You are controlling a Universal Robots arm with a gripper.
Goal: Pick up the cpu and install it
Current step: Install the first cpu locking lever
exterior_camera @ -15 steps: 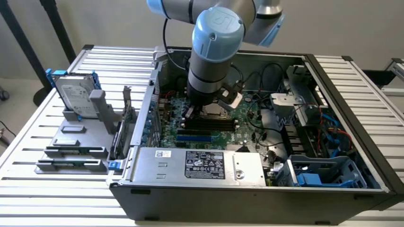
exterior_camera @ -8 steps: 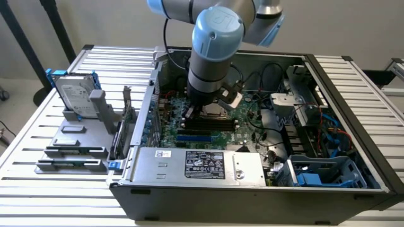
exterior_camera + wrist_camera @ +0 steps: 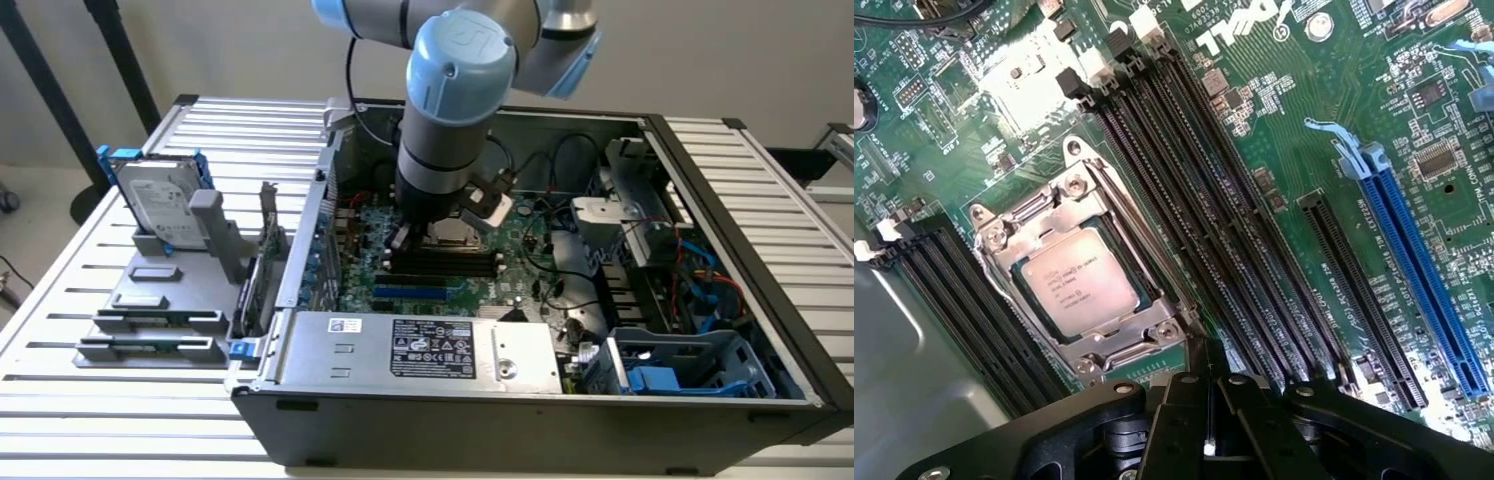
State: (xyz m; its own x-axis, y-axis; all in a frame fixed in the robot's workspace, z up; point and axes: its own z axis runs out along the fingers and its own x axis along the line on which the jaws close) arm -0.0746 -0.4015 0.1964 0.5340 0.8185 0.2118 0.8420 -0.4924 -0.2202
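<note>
Status: cpu (image 3: 1082, 281) is already sitting in its socket (image 3: 1079, 275) on the green motherboard (image 3: 1274, 150), silver top up, metal frame around it. It looks flat and square to the frame, though I can't tell from this angle if it's fully seated or if the retention frame is latched.

Gripper (image 3: 1206, 400) is just above the board, right beside the socket, on the side toward the long black memory slots (image 3: 1224, 250). Jaws are pressed together and pinching nothing, so the chip is not held.

In the exterior view the arm (image 3: 447, 130) reaches straight down into the open computer case (image 3: 534, 410), over the middle of the board. The hard drive (image 3: 158, 205) in its blue bracket stands on the slatted surface (image 3: 80, 400), outside the case on the exterior view's left, untouched.

Judgement: pick and place look done. Left, as far as I can see: confirming seating and closing the socket.
</note>
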